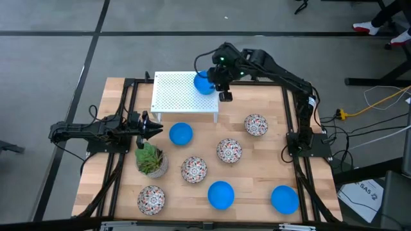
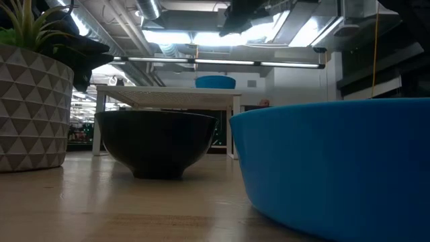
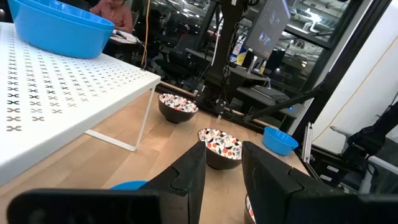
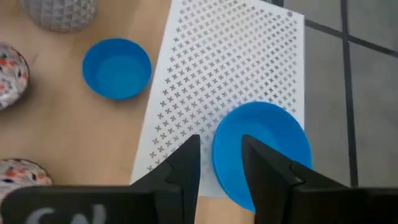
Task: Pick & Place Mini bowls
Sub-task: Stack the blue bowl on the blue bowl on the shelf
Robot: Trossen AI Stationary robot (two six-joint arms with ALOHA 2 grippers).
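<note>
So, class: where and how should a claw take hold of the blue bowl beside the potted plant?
Grip the blue bowl by its rim from straight above, one finger inside, one outside. It sits upright and open, its wall thin; the left claw is nearest.

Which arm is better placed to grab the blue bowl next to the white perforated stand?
Left, probably. The left hand hovers right beside that blue bowl on the table, fingers slightly apart. The right hand is over the white stand, near the blue bowl on the stand.

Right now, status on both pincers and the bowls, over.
Right pincer open above blue bowl on white perforated shelf. Left pincer open, idle at table's left edge. Nothing blocking.
</note>
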